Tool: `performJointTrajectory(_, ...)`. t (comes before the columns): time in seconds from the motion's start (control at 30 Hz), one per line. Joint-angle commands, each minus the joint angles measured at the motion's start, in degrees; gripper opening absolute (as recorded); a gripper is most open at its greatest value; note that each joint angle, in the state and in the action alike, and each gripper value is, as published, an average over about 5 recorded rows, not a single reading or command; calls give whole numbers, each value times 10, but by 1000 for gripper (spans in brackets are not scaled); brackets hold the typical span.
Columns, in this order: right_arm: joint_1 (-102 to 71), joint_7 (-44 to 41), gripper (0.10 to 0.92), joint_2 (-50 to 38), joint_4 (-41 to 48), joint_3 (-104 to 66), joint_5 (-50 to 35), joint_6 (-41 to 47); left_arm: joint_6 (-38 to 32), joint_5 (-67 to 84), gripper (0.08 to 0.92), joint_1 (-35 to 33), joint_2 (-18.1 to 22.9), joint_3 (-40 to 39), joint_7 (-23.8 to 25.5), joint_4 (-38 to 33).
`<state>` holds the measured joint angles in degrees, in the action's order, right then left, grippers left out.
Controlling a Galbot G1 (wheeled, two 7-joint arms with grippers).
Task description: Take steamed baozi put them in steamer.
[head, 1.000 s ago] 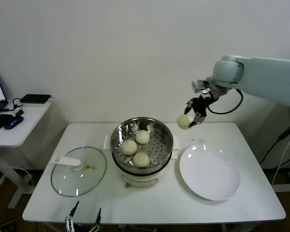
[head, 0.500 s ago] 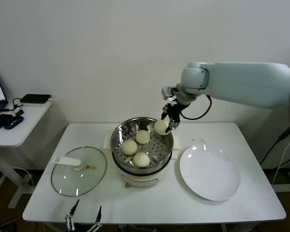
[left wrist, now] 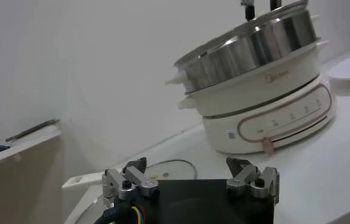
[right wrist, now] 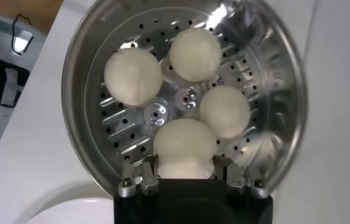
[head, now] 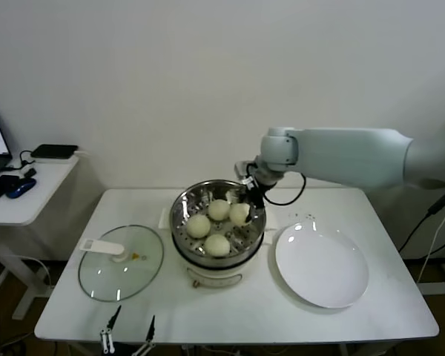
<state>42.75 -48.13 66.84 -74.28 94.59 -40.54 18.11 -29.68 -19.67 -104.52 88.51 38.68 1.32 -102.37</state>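
The steamer [head: 184,211] is a shiny perforated steel basket on a white cooker base at the table's middle. Three baozi [head: 219,209] [head: 199,225] [head: 216,244] lie in it. My right gripper [head: 245,197] reaches down inside the basket's far right side and is shut on a fourth baozi [head: 239,214], which is low at the perforated bottom. In the right wrist view the held baozi [right wrist: 185,146] sits between my fingers [right wrist: 145,176], with the other three [right wrist: 133,76] [right wrist: 195,53] [right wrist: 224,111] beyond. My left gripper [head: 131,331] is open and empty, parked at the table's front edge.
A glass lid with a white handle [head: 122,263] lies left of the steamer. A round white plate [head: 322,267] lies to its right. A side table with a laptop and a mouse [head: 18,200] stands at the far left. The left wrist view shows the cooker base [left wrist: 266,115].
My right gripper has carried the baozi left from above the plate's far side, over the steamer's rim, and down into the basket. The left arm has not moved.
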Motion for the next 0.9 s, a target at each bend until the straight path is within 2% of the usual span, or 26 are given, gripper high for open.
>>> performJointTrajectory(0.03, -57, 9, 618, 9, 6, -11, 33, 7, 1, 1, 823, 3, -1, -1, 2, 2)
performJointTrajectory(0.3, -57, 42, 636, 18, 14, -23, 35, 17, 1, 1, 823, 5, -3, 0, 2, 5)
performJointTrajectory(0.53, 58, 20, 793, -10, -11, 22, -84, -1, 1, 2, 823, 1, -5, 0, 4, -3)
performJointTrajectory(0.7, 146, 8, 822, -74, -50, 45, -135, -18, 2, 1, 823, -3, -7, -1, 6, -12)
performJointTrajectory(0.8, 157, 57, 823, -134, -93, 20, -151, -15, 1, 1, 823, -4, -8, -1, 6, -16)
performJointTrajectory(0.9, 95, 178, 823, -214, -145, -65, -137, -6, 1, 0, 823, -6, -8, -2, 6, -20)
